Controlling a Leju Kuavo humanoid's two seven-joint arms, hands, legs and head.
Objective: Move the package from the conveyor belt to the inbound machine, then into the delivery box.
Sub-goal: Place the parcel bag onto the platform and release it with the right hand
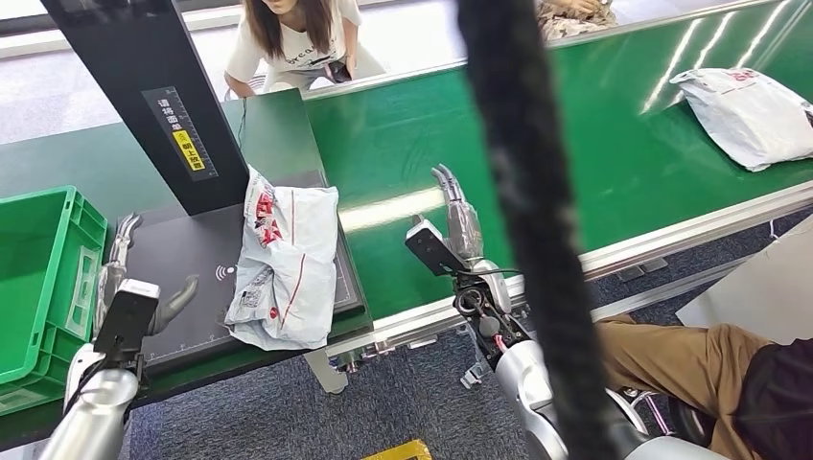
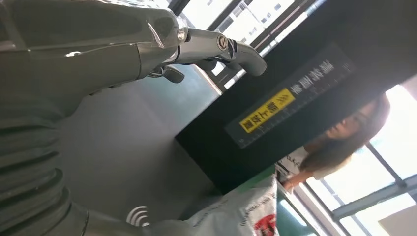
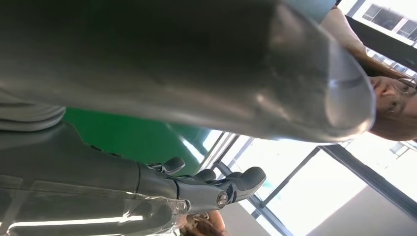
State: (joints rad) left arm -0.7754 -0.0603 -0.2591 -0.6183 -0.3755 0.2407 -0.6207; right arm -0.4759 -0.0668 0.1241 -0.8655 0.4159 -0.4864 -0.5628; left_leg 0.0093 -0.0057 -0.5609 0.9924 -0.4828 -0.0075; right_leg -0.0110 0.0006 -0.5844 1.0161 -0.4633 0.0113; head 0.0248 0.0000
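White poly package (image 1: 284,264) lies flat on the inbound machine (image 1: 197,316), label up, prob. for scanning. My left hand (image 1: 125,278) & right hand (image 1: 458,222) flank it, fingers apart, holding nothing. Green delivery box (image 1: 43,278) waits beside my left.

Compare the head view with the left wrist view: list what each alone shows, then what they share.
Head view alone: the green crate, the right robot hand open over the conveyor belt, and a second package farther along it.
Left wrist view alone: bright windows behind the person.
Both: the open left robot hand, the black scanner post with its yellow label, the white package on the inbound machine's pad.
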